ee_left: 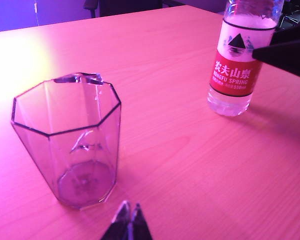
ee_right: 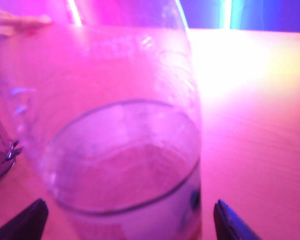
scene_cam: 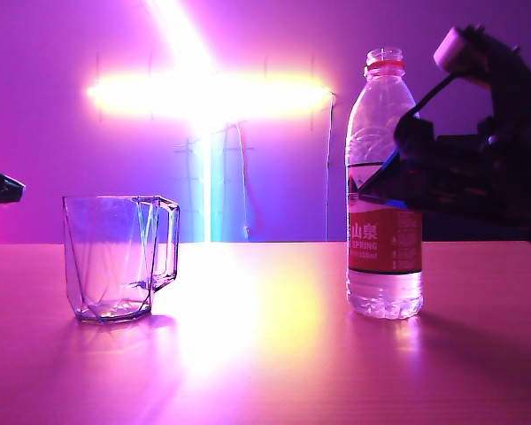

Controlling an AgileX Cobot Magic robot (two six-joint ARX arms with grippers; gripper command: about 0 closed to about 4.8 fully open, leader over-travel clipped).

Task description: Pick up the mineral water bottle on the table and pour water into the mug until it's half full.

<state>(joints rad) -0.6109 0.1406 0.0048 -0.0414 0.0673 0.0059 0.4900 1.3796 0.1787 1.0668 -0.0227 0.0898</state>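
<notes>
At frame right, the right pincer (ee_right: 127, 220) stands apart around the mineral water bottle (scene_cam: 385, 186). Left pincer (ee_left: 129, 214), together, sits near the mug (ee_left: 72, 145) on the worktop (scene_cam: 265, 372).

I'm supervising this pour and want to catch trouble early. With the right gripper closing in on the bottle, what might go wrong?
The right gripper, open, straddles the uncapped mineral water bottle high up, so a push may tip it and spill. The mug stands far off, and the left gripper, shut, isn't steadying it.
</notes>
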